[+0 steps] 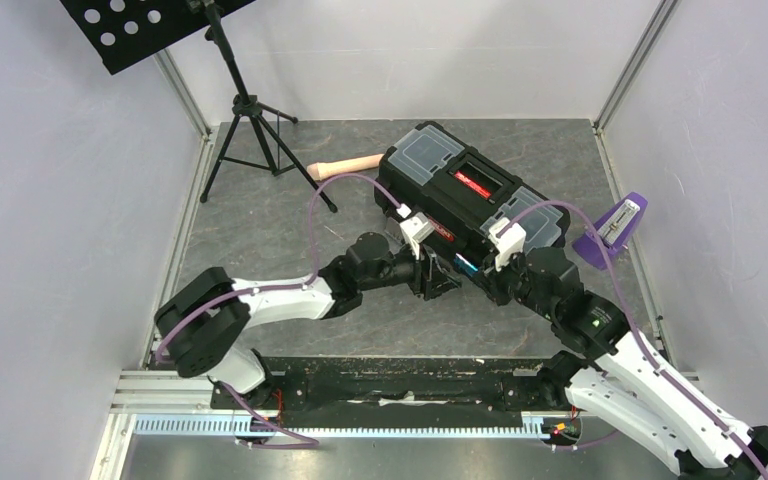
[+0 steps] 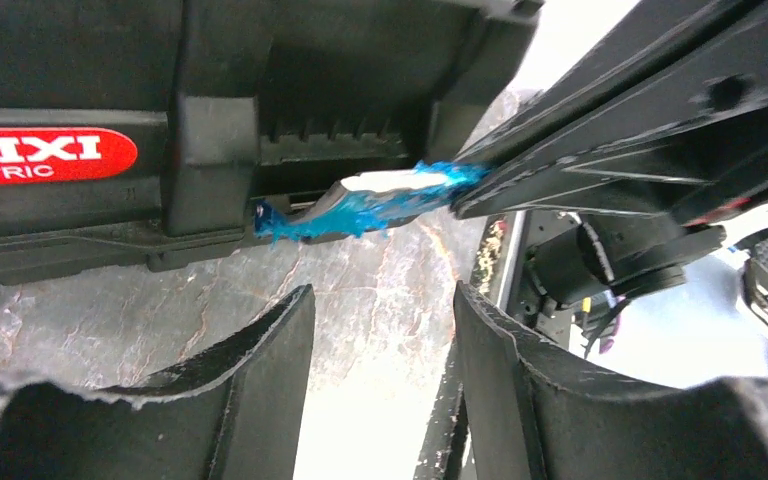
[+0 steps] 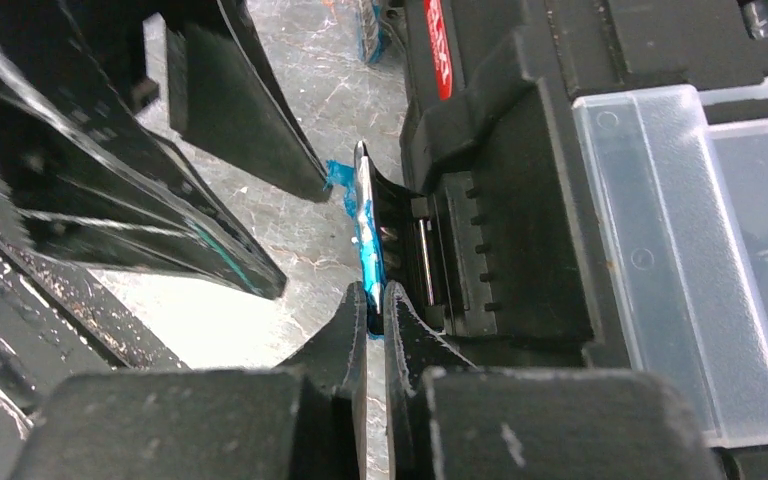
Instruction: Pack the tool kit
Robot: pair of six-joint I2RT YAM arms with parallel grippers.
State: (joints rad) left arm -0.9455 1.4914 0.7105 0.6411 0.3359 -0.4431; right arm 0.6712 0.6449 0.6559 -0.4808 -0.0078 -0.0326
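Observation:
The black toolbox (image 1: 470, 190) lies closed at the back middle of the table, its red-labelled handle on top between two clear lids. My right gripper (image 3: 375, 300) is shut on a blue latch (image 3: 365, 235) at the box's front wall; the latch stands swung away from the wall. My left gripper (image 2: 385, 300) is open and empty just in front of the same latch (image 2: 370, 200), beside the red label (image 2: 45, 155). In the top view the left gripper (image 1: 443, 275) and the right gripper (image 1: 480, 275) sit close together. No pliers or screwdrivers show.
A beige cylindrical handle (image 1: 345, 167) lies left of the box. A purple stapler-like object (image 1: 610, 230) stands at its right end. A black tripod stand (image 1: 250, 110) is at the back left. Metal frame rails edge the table.

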